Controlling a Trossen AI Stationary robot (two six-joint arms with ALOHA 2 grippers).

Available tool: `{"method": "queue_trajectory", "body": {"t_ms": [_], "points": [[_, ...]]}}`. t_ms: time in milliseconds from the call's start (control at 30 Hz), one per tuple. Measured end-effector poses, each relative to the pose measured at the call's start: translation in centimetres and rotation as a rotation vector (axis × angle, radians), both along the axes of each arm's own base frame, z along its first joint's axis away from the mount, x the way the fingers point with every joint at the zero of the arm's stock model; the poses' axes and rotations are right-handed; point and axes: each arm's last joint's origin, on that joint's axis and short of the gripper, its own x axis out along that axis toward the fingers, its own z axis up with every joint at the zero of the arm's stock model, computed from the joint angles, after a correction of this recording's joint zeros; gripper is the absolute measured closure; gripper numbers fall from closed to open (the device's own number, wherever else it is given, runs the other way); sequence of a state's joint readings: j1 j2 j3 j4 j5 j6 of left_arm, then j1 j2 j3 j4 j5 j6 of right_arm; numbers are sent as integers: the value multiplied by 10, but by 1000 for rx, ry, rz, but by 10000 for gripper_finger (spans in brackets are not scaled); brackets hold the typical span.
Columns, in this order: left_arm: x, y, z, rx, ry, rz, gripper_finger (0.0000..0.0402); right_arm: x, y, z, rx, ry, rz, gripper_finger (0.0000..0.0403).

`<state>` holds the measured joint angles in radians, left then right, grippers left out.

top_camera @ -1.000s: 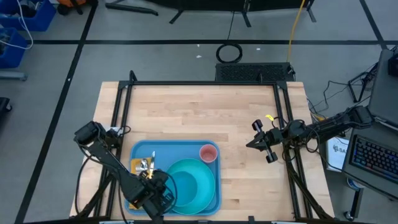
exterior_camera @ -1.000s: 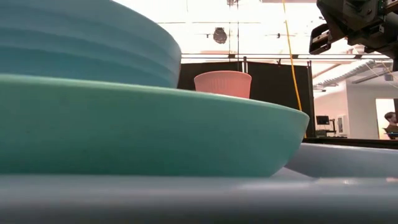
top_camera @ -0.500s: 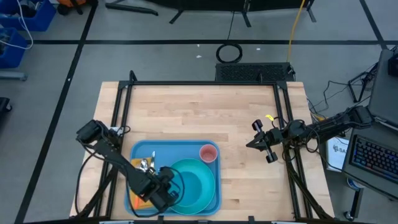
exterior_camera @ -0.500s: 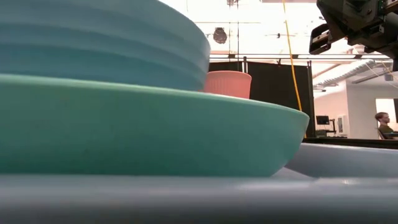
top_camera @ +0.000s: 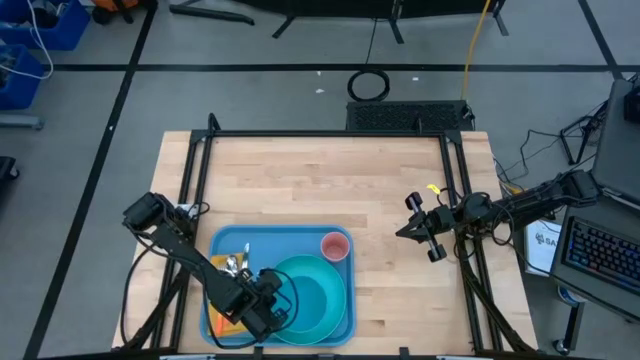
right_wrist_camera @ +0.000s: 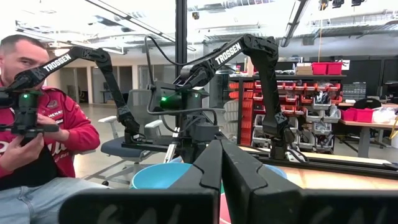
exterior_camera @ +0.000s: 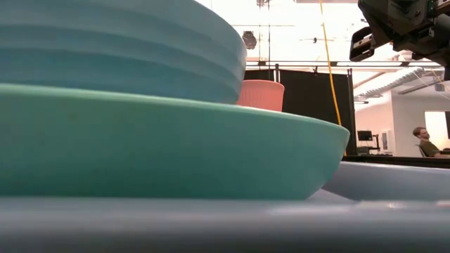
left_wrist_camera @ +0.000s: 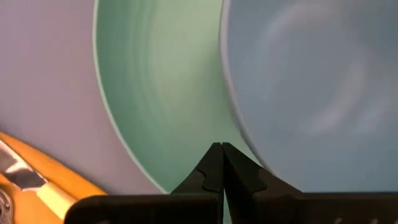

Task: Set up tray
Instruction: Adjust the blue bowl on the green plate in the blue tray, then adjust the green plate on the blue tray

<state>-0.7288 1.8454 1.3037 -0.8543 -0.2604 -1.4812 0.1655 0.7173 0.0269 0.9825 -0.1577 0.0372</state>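
Large blue rectangular tray, rounded corners, flat on the table's near edge, holding dishes.

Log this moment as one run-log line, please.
tray: holds plate, bowl, pink cup | left gripper: jaws shut, over bowl on plate | right gripper: jaws shut, parked right of tray

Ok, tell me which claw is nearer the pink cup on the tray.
The right. The left claw sits over the turquoise plate on the tray, well short of the pink cup. The right claw waits beyond the tray's right edge, nearer the cup.
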Motion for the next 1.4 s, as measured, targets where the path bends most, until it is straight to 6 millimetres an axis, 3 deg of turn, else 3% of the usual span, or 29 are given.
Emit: {"method": "queue_trajectory", "body": {"t_ms": [533, 867, 1400], "points": [[-10, -9, -1, -38, 24, 51, 401, 0, 0, 0, 0, 0, 0, 403], [-16, -7, -21, -67, 34, 36, 401, 0, 0, 0, 0, 0, 0, 403], [-18, -5, -23, -68, 56, 70, 401, 0, 0, 0, 0, 0, 0, 403]]}}
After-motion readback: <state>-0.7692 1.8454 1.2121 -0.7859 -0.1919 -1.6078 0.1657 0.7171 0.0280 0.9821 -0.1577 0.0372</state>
